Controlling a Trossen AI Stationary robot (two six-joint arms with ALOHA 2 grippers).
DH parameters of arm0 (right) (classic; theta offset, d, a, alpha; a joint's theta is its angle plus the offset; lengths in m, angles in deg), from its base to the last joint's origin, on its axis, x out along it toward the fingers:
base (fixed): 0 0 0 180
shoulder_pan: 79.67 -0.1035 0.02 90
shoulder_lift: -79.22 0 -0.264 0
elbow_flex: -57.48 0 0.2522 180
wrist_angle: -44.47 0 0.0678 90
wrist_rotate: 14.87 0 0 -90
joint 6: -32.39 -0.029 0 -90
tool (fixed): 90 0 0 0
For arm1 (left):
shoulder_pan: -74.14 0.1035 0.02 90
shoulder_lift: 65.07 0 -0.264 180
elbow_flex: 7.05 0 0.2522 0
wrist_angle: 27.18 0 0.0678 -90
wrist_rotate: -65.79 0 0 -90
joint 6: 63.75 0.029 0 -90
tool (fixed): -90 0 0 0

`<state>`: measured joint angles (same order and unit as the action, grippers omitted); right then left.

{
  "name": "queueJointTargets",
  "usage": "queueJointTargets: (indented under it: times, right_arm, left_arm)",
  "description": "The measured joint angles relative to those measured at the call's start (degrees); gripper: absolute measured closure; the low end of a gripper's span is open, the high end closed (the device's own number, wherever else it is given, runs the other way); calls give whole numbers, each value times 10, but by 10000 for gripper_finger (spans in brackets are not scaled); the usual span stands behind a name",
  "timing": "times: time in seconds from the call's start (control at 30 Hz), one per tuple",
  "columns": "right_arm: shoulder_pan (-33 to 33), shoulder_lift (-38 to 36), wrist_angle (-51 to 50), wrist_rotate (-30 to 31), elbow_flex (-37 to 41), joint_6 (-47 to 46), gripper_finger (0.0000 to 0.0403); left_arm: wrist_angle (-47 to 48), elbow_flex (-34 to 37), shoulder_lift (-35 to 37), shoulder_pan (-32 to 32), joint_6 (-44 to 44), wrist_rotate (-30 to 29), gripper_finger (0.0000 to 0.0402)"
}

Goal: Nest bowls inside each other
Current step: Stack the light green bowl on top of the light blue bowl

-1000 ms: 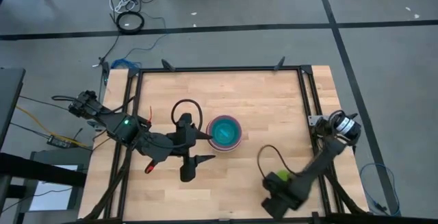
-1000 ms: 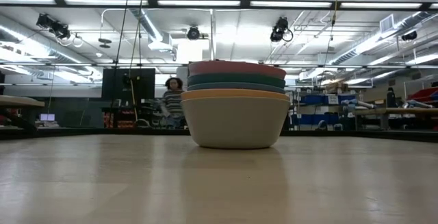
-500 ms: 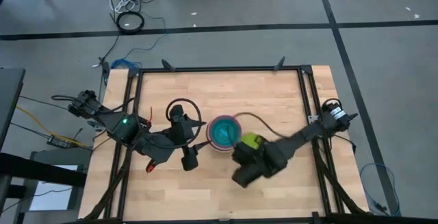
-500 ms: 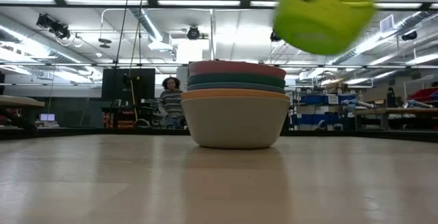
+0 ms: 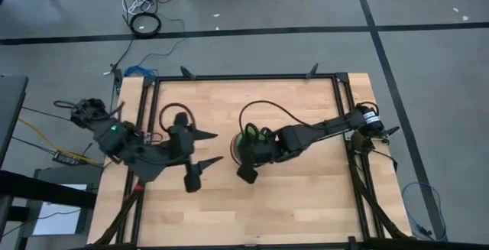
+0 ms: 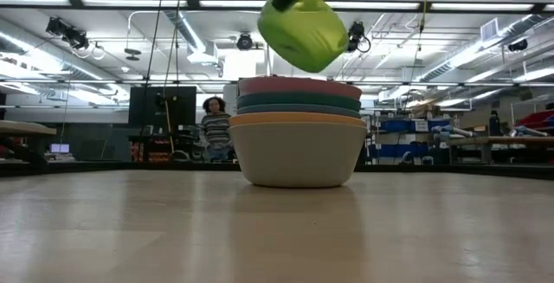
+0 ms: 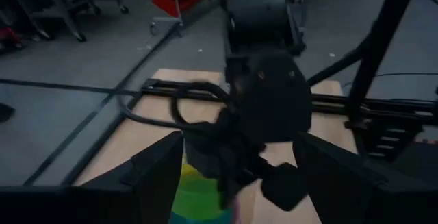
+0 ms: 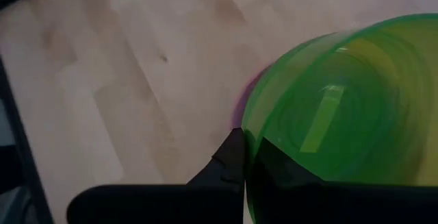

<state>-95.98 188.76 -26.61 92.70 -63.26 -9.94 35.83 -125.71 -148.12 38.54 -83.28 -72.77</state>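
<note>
The right hand (image 5: 250,144) sits near the centre of the high view, reaching in from the right side of the wooden counter (image 5: 306,204), and its fingers (image 8: 233,157) are pinched shut on the rim of the lime green bowl (image 6: 303,30). In the low view that bowl hangs tilted in the upper middle of the frame, just above the stack of bowls (image 6: 297,136) and apart from it, its open side turned up and away toward the dark hand above it. The stack stands upright on the counter at the centre of the low view: a grey-white bowl (image 6: 297,155) at the bottom, then an orange rim (image 6: 297,119), a blue rim, a teal rim (image 6: 299,99) and a pink rim (image 6: 299,85) on top. In the right wrist view the green bowl fills the right half of the frame, with a sliver of pink showing at its edge over the pale wood. The left hand (image 5: 200,149) lies left of centre in the high view, beside the stack and not touching it, its two fingers spread wide with nothing between them. Far back in the low view, left of the stack, a person (image 6: 215,127) stands in the room beyond the counter.
</note>
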Motion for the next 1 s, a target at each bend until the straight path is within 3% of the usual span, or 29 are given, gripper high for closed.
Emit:
queueJointTargets:
  times: [0.3,0.77,0.87,1.0]
  right_arm:
    - [25,0,70,-40,82,-9,403]
    - [67,0,139,-111,157,-9,402]
    - [73,0,172,-154,158,4,387]
    - [72,0,182,-158,158,4,341]
  left_arm:
    - [26,-15,30,-40,-3,-62,117]
    - [30,-15,32,-50,-3,-70,117]
    - [31,-15,31,-50,-3,-66,117]
    - [32,-15,31,-50,-4,-62,117]
